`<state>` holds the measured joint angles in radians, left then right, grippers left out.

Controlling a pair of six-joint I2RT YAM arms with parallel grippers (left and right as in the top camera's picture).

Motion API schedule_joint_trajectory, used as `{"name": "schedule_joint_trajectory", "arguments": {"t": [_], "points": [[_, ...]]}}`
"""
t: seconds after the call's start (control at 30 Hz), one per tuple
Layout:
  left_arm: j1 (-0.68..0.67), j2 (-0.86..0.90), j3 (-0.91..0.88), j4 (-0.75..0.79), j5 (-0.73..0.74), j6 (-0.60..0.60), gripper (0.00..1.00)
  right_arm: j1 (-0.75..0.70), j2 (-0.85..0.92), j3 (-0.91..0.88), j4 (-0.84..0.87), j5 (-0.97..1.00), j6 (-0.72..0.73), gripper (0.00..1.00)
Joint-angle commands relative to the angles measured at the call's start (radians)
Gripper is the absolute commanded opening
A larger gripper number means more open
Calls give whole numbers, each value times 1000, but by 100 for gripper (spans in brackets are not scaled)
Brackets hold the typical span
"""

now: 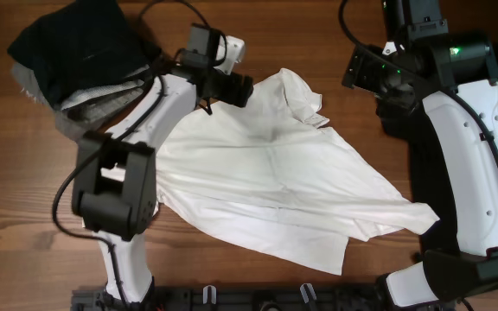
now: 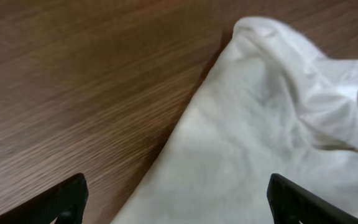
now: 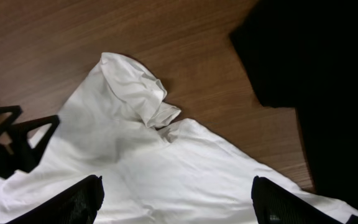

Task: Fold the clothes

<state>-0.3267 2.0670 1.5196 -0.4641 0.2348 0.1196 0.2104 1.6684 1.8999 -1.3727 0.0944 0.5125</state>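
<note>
Nearest to us in the overhead view is the left arm's black elbow housing, standing high over the brown wood-grain worktop. From it a white link runs up to the left fingers, which hang at the upper left edge of the white short-sleeved cotton shirt; from this view we cannot tell how wide they are set. The shirt lies spread open and creased across the middle of the worktop, its collar toward the far side. A heap of dark and grey clothes sits in the far left corner, just beside the left arm. The right fingers hover near the collar but apart from it, and the right arm stands over a black mat. In the left wrist view we see the left fingers spread wide and gripping nothing, with the shirt's edge and bare wood beneath them. In the right wrist view the right fingers are likewise wide apart and empty, above the shirt's body, with the crumpled collar beyond and the black mat at the right.
</note>
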Motion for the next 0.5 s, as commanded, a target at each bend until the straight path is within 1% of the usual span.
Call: {"name": "schedule_joint_trajectory", "arguments": {"t": [0.0, 0.03, 0.07, 0.1, 0.17, 0.23, 0.3, 0.37, 0.4, 0.47], "points": [[-3, 81, -1, 16, 12, 35, 88, -2, 2, 9, -1, 11, 11, 81], [-3, 123, -1, 13, 12, 34, 78, -2, 2, 9, -1, 11, 11, 82], [-3, 127, -1, 7, 12, 34, 70, -2, 2, 9, -1, 11, 11, 82], [-3, 127, -1, 2, 11, 34, 66, -2, 2, 9, -1, 11, 11, 82], [-1, 127, -1, -13, 7, 34, 31, -2, 2, -3, 0, 11, 12, 83], [6, 127, -1, -50, -55, 34, 4, -2, 6, -23, -1, 11, 14, 84], [27, 116, 5, -80, -114, 30, 4, -2, 15, -45, 1, 11, 29, 84], [61, 79, 40, -103, -131, 5, 4, -6, 24, -57, 0, 11, 46, 84], [89, 45, 76, -101, -167, -50, 4, -13, 37, -61, 0, 11, 57, 84], [143, -6, 146, -99, -234, -124, 4, -31, 66, -61, -2, 11, 64, 86]]}}
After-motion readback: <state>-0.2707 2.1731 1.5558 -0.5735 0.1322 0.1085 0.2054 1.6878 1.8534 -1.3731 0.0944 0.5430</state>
